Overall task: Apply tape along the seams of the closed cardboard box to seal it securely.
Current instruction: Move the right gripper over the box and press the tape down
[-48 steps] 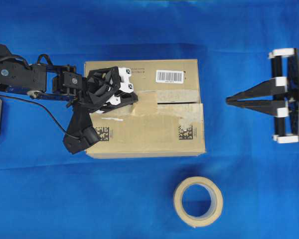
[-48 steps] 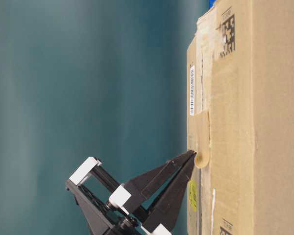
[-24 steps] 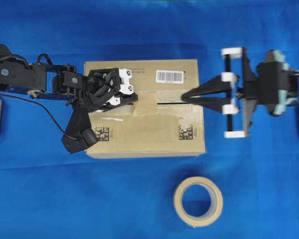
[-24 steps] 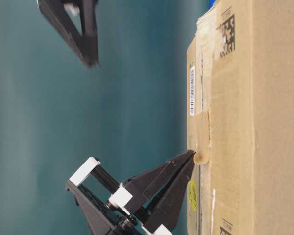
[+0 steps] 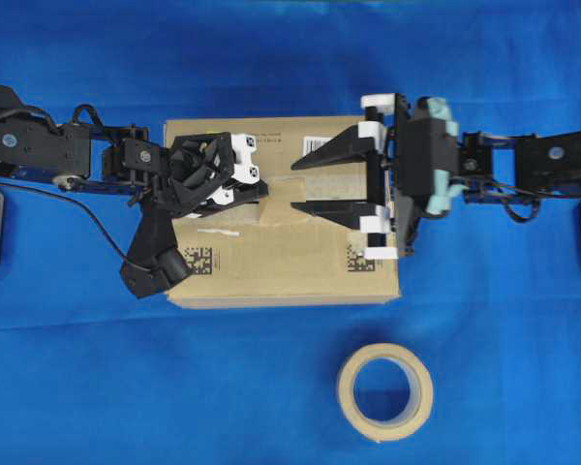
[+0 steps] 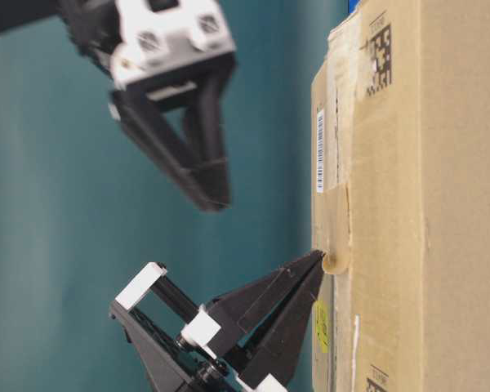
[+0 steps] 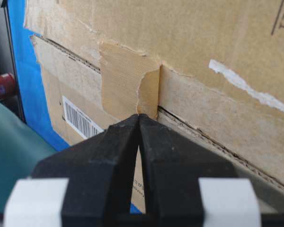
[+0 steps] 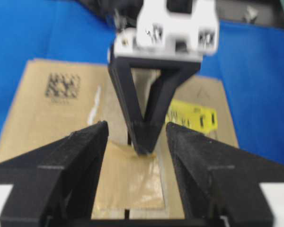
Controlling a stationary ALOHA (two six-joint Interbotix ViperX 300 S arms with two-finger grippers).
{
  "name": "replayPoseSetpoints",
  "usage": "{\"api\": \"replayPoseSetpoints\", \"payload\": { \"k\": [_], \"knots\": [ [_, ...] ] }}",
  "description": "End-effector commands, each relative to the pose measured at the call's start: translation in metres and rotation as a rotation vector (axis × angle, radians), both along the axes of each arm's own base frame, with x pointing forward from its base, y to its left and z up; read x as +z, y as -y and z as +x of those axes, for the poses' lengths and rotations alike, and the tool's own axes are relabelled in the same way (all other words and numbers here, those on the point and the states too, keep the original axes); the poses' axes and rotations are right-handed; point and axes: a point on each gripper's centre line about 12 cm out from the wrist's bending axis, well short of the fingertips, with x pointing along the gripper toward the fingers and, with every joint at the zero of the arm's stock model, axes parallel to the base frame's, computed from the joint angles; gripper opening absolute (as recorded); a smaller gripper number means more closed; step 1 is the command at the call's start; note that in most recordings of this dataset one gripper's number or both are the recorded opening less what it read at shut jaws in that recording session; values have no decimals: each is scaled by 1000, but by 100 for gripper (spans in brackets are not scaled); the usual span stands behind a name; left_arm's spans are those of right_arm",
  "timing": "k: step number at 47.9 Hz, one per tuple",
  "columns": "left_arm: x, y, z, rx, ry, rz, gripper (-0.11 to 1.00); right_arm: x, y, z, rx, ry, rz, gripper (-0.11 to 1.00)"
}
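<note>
The cardboard box (image 5: 271, 271) lies flat on the blue cloth. A squarish piece of tan tape (image 5: 283, 205) lies over the seam (image 7: 208, 142) near the middle of the box top. One end of the tape curls up off the cardboard (image 6: 336, 263). My left gripper (image 5: 262, 194) is shut, its tips pinching that lifted end (image 7: 149, 97). My right gripper (image 5: 295, 186) hovers above the box from the right, open, one finger on each side of the tape (image 8: 132, 179). In the right wrist view it points at the left gripper's fingers (image 8: 143, 137). In the overhead view the lower right finger covers most of the seam.
A beige tape roll (image 5: 384, 392) lies flat on the cloth in front of the box. On the box top are a white barcode label (image 6: 320, 151), a yellow sticker (image 8: 194, 116) and black matrix codes (image 5: 360, 256).
The right arm swung in from the right edge to above the box top and its jaws went from shut to wide open. The left gripper and tape stayed put.
</note>
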Motion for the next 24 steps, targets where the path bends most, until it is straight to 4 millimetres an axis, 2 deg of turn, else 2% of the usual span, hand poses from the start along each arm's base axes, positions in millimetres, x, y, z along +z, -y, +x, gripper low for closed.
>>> {"api": "replayPoseSetpoints", "payload": {
  "k": [1, 13, 24],
  "knots": [
    [11, -1, 3, 4, 35, 1, 1, 6, 3, 8, -13, 30, 9, 54],
    [11, -1, 3, 4, 35, 1, 1, -26, 5, 24, -22, -45, 25, 54],
    [11, -1, 3, 4, 35, 1, 1, -40, 6, 30, -25, -71, 30, 54]
  ]
}}
